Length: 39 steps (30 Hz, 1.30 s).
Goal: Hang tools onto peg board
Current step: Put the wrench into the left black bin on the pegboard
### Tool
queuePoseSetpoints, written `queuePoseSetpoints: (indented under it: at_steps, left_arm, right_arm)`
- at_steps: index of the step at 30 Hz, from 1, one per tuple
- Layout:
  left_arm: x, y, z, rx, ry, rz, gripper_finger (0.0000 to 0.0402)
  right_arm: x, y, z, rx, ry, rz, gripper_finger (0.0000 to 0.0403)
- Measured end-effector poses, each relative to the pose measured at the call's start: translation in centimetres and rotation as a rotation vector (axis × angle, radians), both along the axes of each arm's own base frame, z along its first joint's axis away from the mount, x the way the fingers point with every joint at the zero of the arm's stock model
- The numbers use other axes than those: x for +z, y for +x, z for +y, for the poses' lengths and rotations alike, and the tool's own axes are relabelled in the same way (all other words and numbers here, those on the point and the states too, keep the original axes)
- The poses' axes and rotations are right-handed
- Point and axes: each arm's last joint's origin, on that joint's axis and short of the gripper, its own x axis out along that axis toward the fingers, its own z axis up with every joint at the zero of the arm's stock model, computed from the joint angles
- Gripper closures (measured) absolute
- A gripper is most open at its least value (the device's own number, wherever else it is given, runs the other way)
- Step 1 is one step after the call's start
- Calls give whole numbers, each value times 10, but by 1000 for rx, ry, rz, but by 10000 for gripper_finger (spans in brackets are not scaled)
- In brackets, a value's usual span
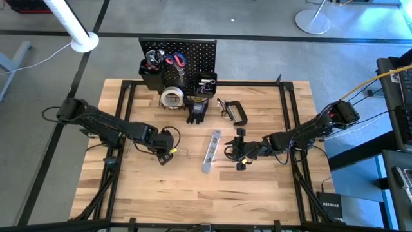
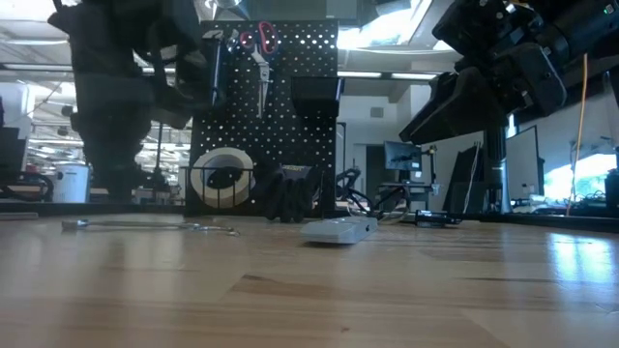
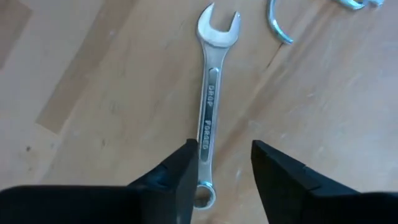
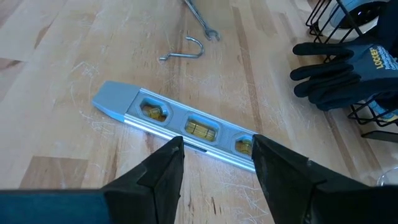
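Note:
A silver wrench (image 3: pixel 208 99) lies flat on the wooden table (image 1: pixel 257 187), its open jaw end pointing away from my left gripper (image 3: pixel 224 174). That gripper points down with its fingers open over the wrench's ring end (image 3: pixel 204 198), and the shaft runs close beside one finger. My right gripper (image 4: pixel 217 168) hangs open beside the silver level bar (image 4: pixel 180 127), which lies flat on the table. The black peg board (image 1: pixel 193 51) stands at the far edge, with red-handled tools (image 1: pixel 174 61) on it. In the basket at its foot sit a tape roll (image 1: pixel 172 96) and black gloves (image 1: pixel 196 109).
A loose metal hook (image 4: pixel 186 53) lies on the table between the wrench and the level. A black C-clamp (image 1: pixel 235 111) lies to the right of the gloves. Bare tabletop stretches along the near edge (image 1: pixel 206 200).

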Motion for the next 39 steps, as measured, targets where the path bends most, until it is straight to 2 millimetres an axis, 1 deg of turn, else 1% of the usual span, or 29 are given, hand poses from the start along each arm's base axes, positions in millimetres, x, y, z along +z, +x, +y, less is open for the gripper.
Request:
queuePoseSetpoints:
  at_steps: [3,7,12,17,23,26,34,39]
  left_arm:
    - [-9,2,-1,1,6,42,258]
    - [-22,5,-1,-6,17,108,261]
    - [-29,8,-1,-7,22,140,272]
    - [-30,8,-2,-39,24,144,300]
    - [-30,8,-2,-58,23,145,366]
    - [-30,7,-2,-56,25,146,389]
    - [-30,7,-2,-56,29,144,380]
    - [-22,6,-1,-67,34,109,388]
  right_arm:
    - [0,0,0,0,1,-2,210]
    - [0,0,0,0,1,-2,210]
    - [0,0,0,0,0,1,210]
    - [0,0,0,0,0,0,210]
    - [0,0,0,0,0,0,210]
    - [0,0,0,-1,-1,1,210]
    - [0,0,0,3,-3,3,210]
    - [2,1,1,34,6,-18,210]
